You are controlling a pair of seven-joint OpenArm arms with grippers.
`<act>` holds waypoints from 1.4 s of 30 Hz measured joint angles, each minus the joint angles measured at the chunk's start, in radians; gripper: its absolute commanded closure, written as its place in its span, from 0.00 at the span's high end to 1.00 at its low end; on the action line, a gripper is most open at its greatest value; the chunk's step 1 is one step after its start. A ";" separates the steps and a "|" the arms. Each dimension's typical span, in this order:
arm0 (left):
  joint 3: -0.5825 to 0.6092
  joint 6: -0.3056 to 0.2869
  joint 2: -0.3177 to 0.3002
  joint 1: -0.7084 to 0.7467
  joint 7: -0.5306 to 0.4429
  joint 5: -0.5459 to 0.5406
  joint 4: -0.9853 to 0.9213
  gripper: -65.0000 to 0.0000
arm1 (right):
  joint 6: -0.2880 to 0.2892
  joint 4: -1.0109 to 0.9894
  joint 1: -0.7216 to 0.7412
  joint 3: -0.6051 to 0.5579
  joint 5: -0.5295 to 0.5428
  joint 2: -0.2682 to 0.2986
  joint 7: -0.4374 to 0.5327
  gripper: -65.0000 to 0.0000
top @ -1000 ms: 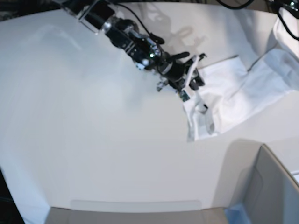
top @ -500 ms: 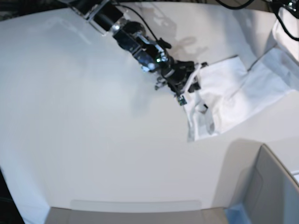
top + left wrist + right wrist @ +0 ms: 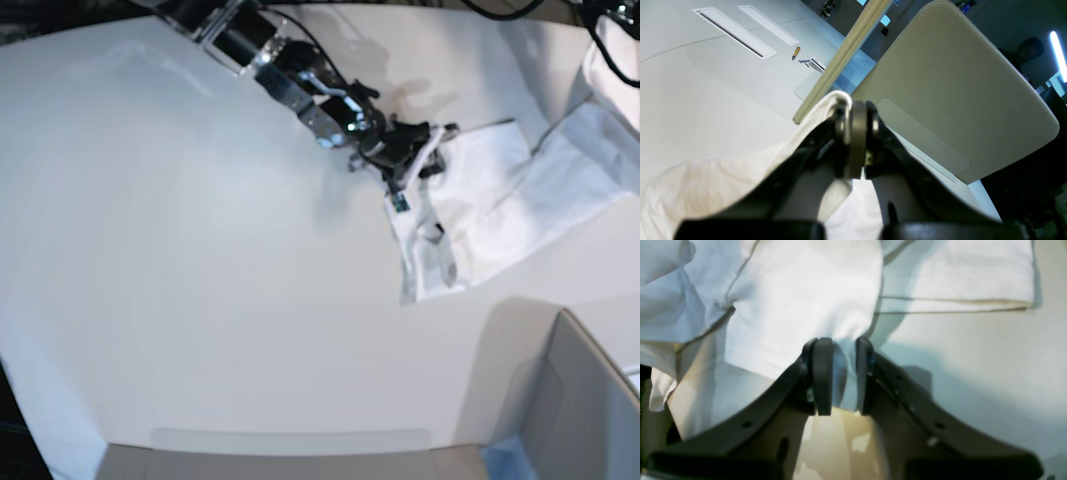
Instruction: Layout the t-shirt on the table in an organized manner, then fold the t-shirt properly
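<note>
The white t-shirt (image 3: 500,200) lies crumpled at the right of the table (image 3: 200,250), and its far part rises off the base view's right edge. No print shows. My right gripper (image 3: 425,150) reaches in from the upper left to the shirt's left edge. In the right wrist view the gripper (image 3: 842,373) is closing on a fold of the t-shirt (image 3: 800,290), with a pad on each side of the cloth. My left gripper (image 3: 853,116) is shut on a bunched bit of the t-shirt (image 3: 723,173), held above the table (image 3: 690,83). It is outside the base view.
A grey box with a blue corner (image 3: 570,400) stands at the front right, close below the shirt. It also shows as a grey panel (image 3: 957,83) in the left wrist view. Black cables (image 3: 610,30) hang at the top right. A small orange pen (image 3: 795,52) lies far off.
My right arm has moved right and slightly back onto the shirt's left edge, and its jaws are still partly open. The shirt edge there lies as before.
</note>
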 measured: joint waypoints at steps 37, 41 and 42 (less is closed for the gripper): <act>0.037 0.000 0.051 0.073 0.031 -0.002 0.001 0.00 | -0.001 0.598 0.047 0.087 -0.037 0.200 -0.010 0.00; 0.051 0.000 0.136 0.071 0.062 0.005 0.000 0.00 | -0.002 0.635 0.019 0.164 -0.032 0.245 -0.020 0.00; 0.052 0.000 0.157 0.071 0.079 0.007 0.000 0.00 | -0.002 0.645 0.013 0.182 -0.034 0.257 -0.023 0.00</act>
